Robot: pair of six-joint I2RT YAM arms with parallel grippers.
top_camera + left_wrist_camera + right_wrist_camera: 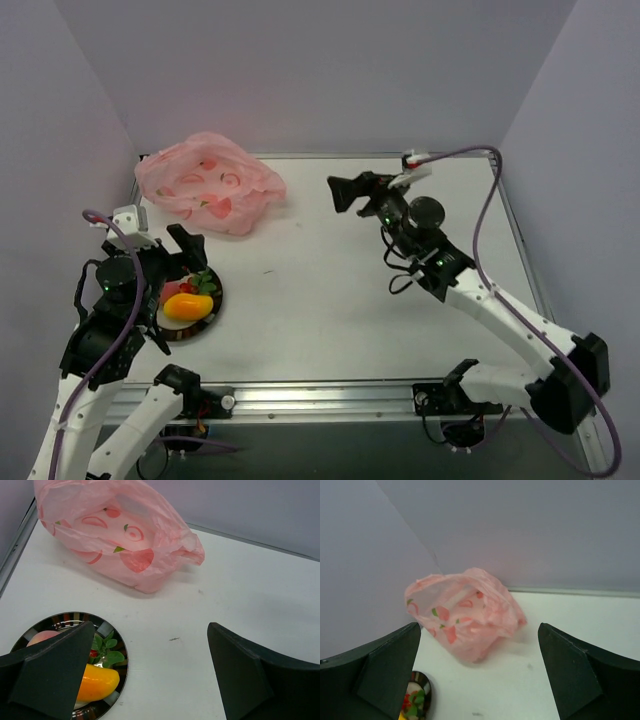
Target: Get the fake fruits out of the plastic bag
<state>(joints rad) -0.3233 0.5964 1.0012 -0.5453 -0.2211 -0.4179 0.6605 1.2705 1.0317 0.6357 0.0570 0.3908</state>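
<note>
While both of my arms hover over the white desk (330, 300), neither tool holds anything. My left tool (178, 255) hangs at the near left of the desk, its two dark fingers spread wide apart and empty. It is held high above the desk, near a dark round plate (186, 336) with a striped rim.

All three fake fruits I can see lie on that plate, close together. A yellow-orange mango-like fruit (188, 306) lies on the near side. A red strawberry (203, 283) with green leaves is just behind it. A pinkish round fruit (178, 288) lies beside the strawberry, to its left. In the left wrist view, one finger of the left tool (150, 630) covers part of the plate (123, 666). There the mango-like fruit (97, 682), the strawberry (105, 647) leaves and a sliver of the pinkish round fruit (42, 636) show past it.

The plastic bag (210, 185) lies crumpled in the far left corner of the desk, well apart from the plate. It is thin, pink and translucent, with red fruit prints. I cannot tell whether anything is inside it.

My right tool (338, 195) is held above the far middle of the desk, pointing left toward the bag but well apart from it. Its fingers are also spread wide and empty. In the right wrist view the right tool (479, 627) frames the plastic bag (465, 615) against the pale wall. The plate (427, 686) edge peeks in at the lower left.
</note>
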